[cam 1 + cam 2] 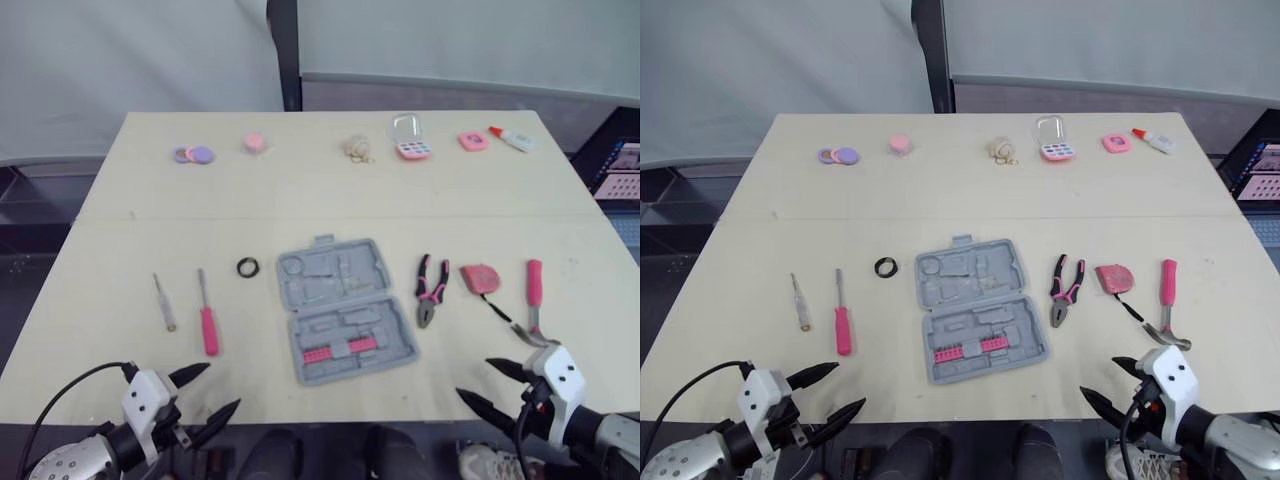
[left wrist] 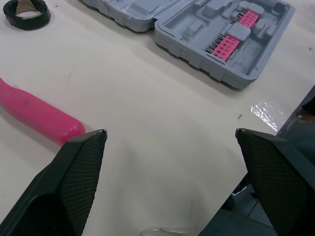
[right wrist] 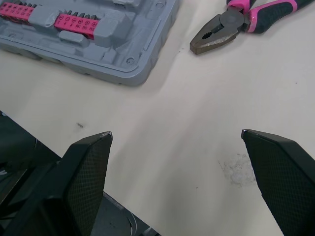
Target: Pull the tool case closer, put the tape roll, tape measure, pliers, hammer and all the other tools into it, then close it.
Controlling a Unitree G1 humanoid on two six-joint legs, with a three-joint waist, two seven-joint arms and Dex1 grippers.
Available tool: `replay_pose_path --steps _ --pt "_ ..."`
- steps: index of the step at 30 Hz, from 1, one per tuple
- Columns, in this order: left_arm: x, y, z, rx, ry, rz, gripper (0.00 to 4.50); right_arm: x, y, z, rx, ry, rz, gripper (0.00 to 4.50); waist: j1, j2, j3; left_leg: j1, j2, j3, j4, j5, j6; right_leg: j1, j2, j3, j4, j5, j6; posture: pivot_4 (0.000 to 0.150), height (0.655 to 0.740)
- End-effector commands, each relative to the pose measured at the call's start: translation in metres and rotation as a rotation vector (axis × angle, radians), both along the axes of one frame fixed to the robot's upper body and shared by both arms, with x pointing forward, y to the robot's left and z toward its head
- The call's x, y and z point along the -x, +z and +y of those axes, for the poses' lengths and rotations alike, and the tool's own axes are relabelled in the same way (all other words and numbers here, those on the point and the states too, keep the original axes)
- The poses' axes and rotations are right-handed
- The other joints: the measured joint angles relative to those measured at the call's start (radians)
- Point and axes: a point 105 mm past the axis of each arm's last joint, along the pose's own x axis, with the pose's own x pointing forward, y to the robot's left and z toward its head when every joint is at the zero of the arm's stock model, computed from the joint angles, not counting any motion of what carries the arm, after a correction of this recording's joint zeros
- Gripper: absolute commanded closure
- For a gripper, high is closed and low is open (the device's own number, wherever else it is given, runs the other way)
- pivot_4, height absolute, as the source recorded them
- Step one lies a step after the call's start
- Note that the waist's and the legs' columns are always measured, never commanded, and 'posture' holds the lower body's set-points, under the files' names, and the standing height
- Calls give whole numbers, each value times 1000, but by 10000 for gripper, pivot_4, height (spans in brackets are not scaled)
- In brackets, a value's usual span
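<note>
1. An open grey case [image 1: 345, 308] lies flat on the middle of the desk [image 1: 300, 200], closer to the near edge than the far edge. It is turned slightly, with both halves facing up.
2. Left of the case, a black tape roll [image 1: 248, 267] sits just beside the lid. Further toward the left edge lie a pink screwdriver [image 1: 206, 312] and a small pale screwdriver [image 1: 163, 302], each apart from the other.
3. Right of the case lie the pliers [image 1: 431, 289], then the tape measure [image 1: 481, 278], then the hammer [image 1: 534, 300]. The hammer's head points at the near edge.
4. Along the far edge, well apart from the tools, is a row of small things: purple discs [image 1: 194, 155], a compact [image 1: 410, 138] and a glue bottle [image 1: 511, 139].
5. The left gripper [image 1: 223, 385] hovers at the near edge, below the pink screwdriver. It is spread wide and holds nothing.
6. The right gripper [image 1: 473, 378] hovers at the near edge, near the hammer's head. It is also spread wide and empty.
7. The left wrist view shows pink bit strips [image 2: 225, 45] seated in the case's near half. The right wrist view shows the pliers' tips closed.
8. Bare desk runs between the case and the near edge, and between the two grippers.
</note>
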Motion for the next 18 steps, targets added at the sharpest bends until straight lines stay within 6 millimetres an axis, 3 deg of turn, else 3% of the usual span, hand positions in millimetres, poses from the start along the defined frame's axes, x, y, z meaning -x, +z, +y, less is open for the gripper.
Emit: replay_pose_path --steps 1,18 --pt "5 2 -2 11 -11 -3 0 0 3 1 1 16 -3 510 0 0 0 0 0 0 0 0 0 0 0 0 0 0 0 1500 7400" --pt "4 -2 -2 40 16 42 0 3 3 3 -5 10 6 510 0 0 0 0 0 1 -1 0 0 0 0 0 -1 0 0 1500 7400"
